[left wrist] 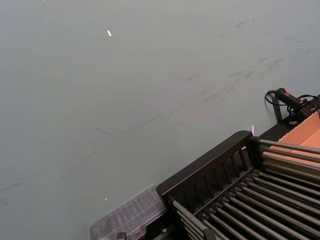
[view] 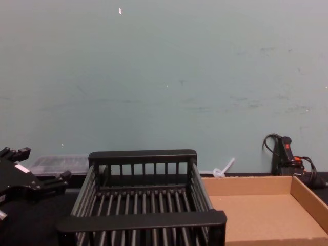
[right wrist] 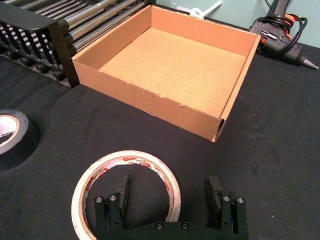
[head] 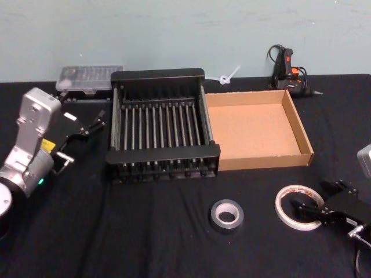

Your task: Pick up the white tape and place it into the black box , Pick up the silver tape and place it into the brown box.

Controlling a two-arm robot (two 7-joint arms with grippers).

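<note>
Nothing placed yet: black box (head: pixel 163 127) and brown box (head: pixel 255 128) both empty. White tape (head: pixel 298 206) flat on bench (head: pixel 145 231), front right, just before brown box. My right gripper (right wrist: pixel 170 192) spread, one finger inside ring, one outside, not yet pinching. Silver tape (head: pixel 226 215) untouched, left of it. Left gripper (head: pixel 81 136) spread, idle beside black box. Red print on white tape's core unreadable.

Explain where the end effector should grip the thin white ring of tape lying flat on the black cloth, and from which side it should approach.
Grip the thin white ring of tape across its band, one finger inside the wide hole and one outside, coming from above. It lies flat, so its thin wall is probably the easiest hold. The open right end effector already straddles the band on the side away from the dark grey tape roll.
</note>
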